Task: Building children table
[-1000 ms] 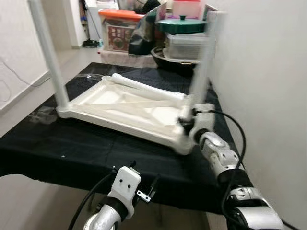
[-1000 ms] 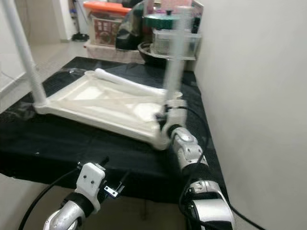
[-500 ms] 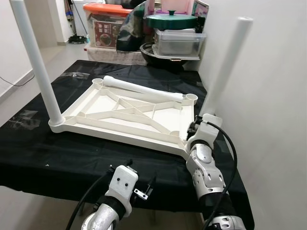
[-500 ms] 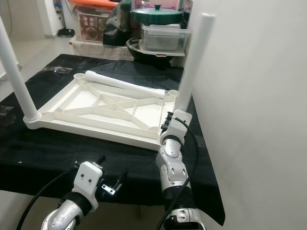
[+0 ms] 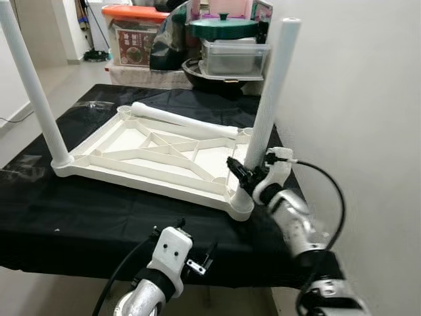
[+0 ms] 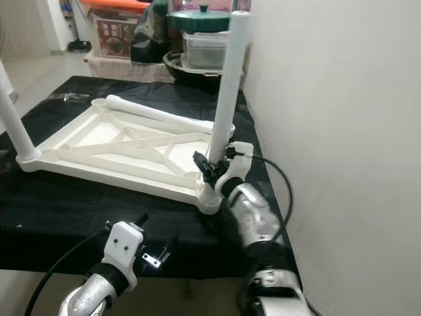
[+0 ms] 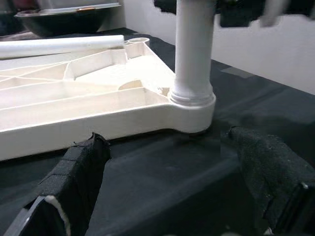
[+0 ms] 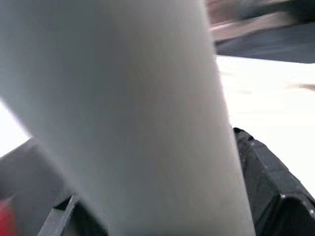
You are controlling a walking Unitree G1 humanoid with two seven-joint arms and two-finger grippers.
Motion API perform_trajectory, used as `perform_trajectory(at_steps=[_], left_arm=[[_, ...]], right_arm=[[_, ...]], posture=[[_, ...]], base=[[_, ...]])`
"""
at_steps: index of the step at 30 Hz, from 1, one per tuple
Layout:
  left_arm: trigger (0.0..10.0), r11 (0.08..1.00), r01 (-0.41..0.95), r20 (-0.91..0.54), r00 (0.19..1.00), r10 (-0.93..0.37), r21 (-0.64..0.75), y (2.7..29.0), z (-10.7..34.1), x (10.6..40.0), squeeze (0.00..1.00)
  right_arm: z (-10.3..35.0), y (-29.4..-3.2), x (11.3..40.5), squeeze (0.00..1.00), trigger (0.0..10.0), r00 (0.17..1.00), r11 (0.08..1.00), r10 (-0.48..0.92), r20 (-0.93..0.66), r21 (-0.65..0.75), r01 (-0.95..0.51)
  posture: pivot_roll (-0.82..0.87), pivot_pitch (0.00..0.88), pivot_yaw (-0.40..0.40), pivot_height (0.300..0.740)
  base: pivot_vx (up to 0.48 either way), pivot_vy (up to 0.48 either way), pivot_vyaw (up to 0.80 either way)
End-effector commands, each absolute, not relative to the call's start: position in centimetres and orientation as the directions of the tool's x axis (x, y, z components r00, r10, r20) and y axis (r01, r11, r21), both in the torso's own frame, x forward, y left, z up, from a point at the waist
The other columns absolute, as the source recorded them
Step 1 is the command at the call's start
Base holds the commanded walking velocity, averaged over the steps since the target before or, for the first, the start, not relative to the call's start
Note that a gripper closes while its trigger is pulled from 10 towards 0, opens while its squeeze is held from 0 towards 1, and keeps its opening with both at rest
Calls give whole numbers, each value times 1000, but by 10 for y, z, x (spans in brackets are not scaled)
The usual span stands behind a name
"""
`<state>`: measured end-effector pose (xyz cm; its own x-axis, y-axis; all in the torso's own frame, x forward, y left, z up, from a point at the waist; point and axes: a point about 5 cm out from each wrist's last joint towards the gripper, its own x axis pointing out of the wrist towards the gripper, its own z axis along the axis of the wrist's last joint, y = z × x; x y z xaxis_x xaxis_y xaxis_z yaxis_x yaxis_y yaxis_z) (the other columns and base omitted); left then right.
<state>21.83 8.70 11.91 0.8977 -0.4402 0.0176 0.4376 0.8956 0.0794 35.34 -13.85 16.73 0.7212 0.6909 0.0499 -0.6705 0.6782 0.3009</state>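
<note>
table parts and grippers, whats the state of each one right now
tabletop: upside down on the black cloth
near right leg: upright in its corner socket
near left leg: upright in its socket
loose leg: lying across the far edge
right gripper: open around the near right leg
left gripper: open, holding nothing

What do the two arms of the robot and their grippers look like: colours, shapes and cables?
The right arm is built of rounded silver segments, with a black cable looping beside it. Its right gripper has black fingers on a white wrist block. The left arm is silver too, with a black cable and a white block at the wrist. The left gripper has two long black fingers.
</note>
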Motion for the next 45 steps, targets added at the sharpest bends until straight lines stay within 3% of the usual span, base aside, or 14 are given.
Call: perform_trajectory(at_steps=[1,7,9,13,14,19,24,28,33,40,41,43,44,45], left_arm=[[10000,892,447,2,894,-448,74,86,115,218,0],[10000,892,446,2,894,-447,76,86,115,218,0],[10000,892,446,1,894,-447,77,86,115,217,0],[10000,892,446,0,894,-447,77,86,115,217,0],[10000,892,446,0,894,-448,76,86,115,216,0],[10000,891,448,-3,893,-449,76,86,115,215,0],[10000,889,452,-5,892,-453,73,86,114,214,0],[10000,887,456,-7,890,-457,72,86,114,214,0],[10000,885,459,-8,888,-460,73,85,113,215,0],[10000,886,457,-8,889,-458,73,85,113,215,0],[10000,887,456,-8,889,-457,74,85,113,215,0],[10000,887,455,-7,890,-456,74,85,113,215,0],[10000,888,454,-7,890,-455,74,85,113,215,0],[10000,888,454,-7,891,-455,73,86,113,215,0]], right_arm=[[168,-120,342,0,10000,535,494,842,64,304,-815],[171,-113,326,0,10000,260,243,965,35,258,-935],[172,-95,320,0,10000,46,46,999,-7,203,-978],[172,-93,320,0,10000,25,27,1000,-13,198,-980],[168,-90,321,0,0,20,28,999,-50,177,-984],[161,-87,330,0,0,134,144,984,-118,76,-987],[158,-117,376,0,0,796,805,593,-122,70,-589],[148,-153,383,0,0,974,982,156,-163,129,-136],[133,-173,364,0,0,943,946,-266,-198,135,295],[128,-151,356,0,0,920,908,-327,-218,197,369],[128,-134,356,0,8314,937,916,-276,-215,237,325],[135,-108,359,0,10000,972,935,-161,-173,289,206],[138,-103,360,1000,10000,984,944,-117,-137,292,153],[143,-99,363,1000,10000,992,950,-77,-101,294,104]], posture=[[113,0,-96,740],[116,0,-96,740],[118,0,-93,740],[118,0,-93,740],[124,0,-96,740],[126,0,-98,740],[116,0,-91,740],[114,0,-89,740],[114,0,-87,740],[116,0,-90,740],[118,0,-91,740],[118,0,-93,740],[116,0,-92,740],[112,0,-93,740]], base=[[0,0,0],[0,0,0],[0,0,0],[0,0,0],[0,0,0],[0,0,0],[0,0,0],[0,0,0],[0,0,0],[0,0,0],[0,0,0],[0,0,0],[0,0,0],[0,0,0]])
